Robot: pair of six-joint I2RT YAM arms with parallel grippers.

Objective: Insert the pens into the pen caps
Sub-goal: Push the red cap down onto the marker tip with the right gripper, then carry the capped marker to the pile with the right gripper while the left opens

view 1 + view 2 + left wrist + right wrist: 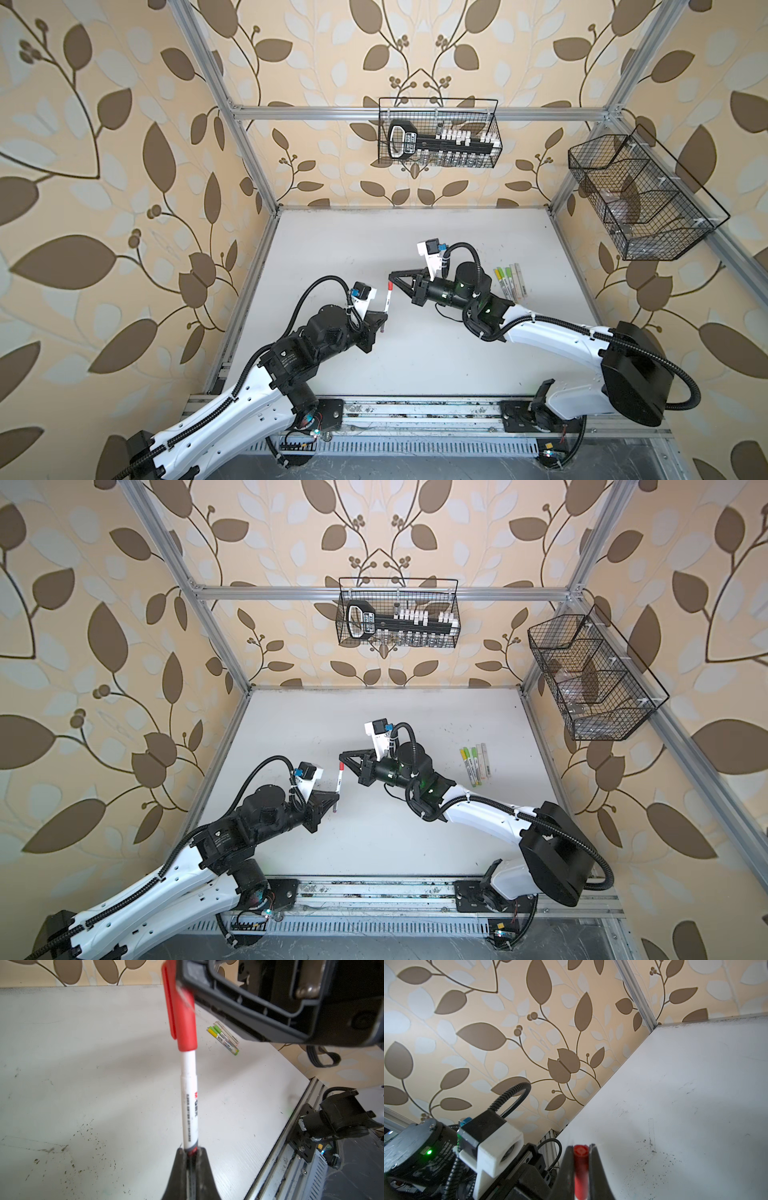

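A thin white pen (387, 300) (338, 781) (189, 1101) is held up over the white table, its lower end clamped in my left gripper (384, 313) (336, 796) (192, 1150), which is shut on it. A red pen cap (390, 285) (341, 766) (184, 1022) (580, 1167) sits over the pen's upper end. My right gripper (390, 276) (341, 756) (581, 1147) is shut on that cap from the right. Several capped pens (509, 280) (476, 764) (225, 1040) with yellow, lime green and pale grey caps lie side by side on the table behind the right arm.
The white table (415, 353) has ink specks near its left front. A wire basket (438, 133) hangs on the back wall and another wire basket (640, 199) on the right wall. An aluminium rail (415, 415) carrying both arm bases runs along the front edge.
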